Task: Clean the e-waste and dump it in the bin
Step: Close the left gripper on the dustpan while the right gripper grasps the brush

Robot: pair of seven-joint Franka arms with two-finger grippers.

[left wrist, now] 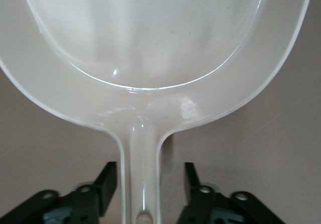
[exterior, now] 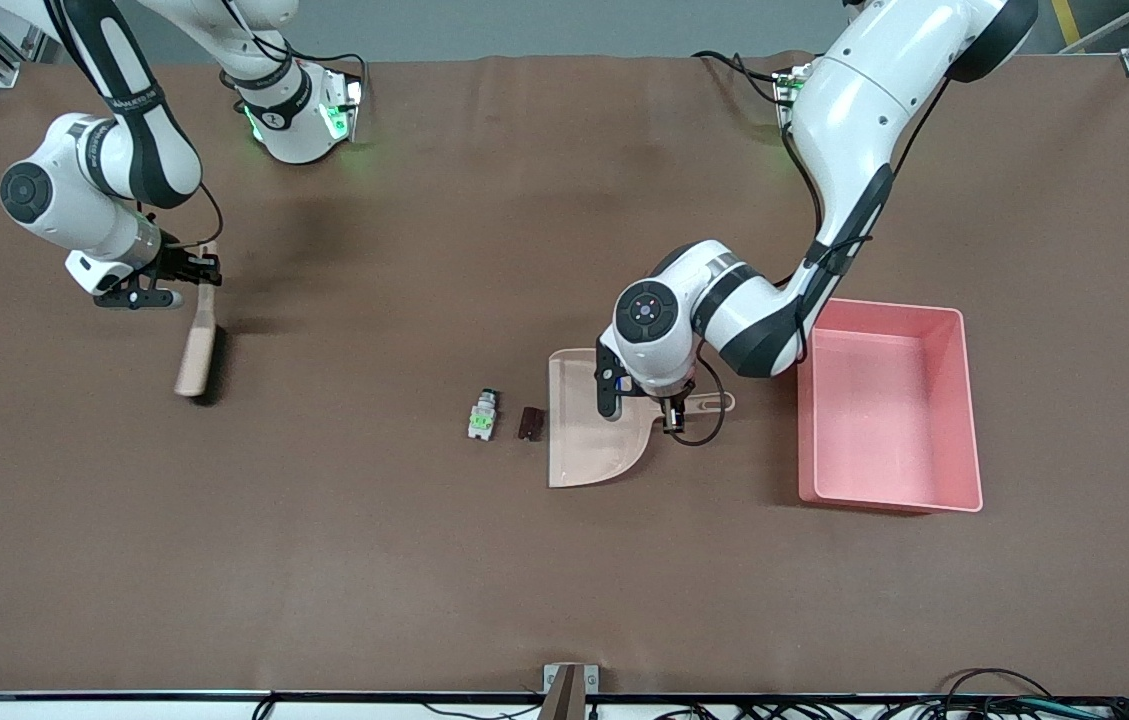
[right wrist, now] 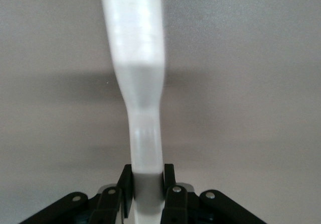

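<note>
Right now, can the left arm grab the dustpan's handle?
Probably yes. The left gripper already sits over the dustpan handle, one finger on each side, gaps remaining on both sides. Nothing blocks it; closing looks enough.

The desk (exterior: 424, 560) is evenly and brightly lit from overhead, and soft, short shadows are cast beneath the arms. Glare streaks are seen on the glossy dustpan (left wrist: 150, 43) in the left wrist view, and both wrist views are rendered soft and slightly blurred.
</note>
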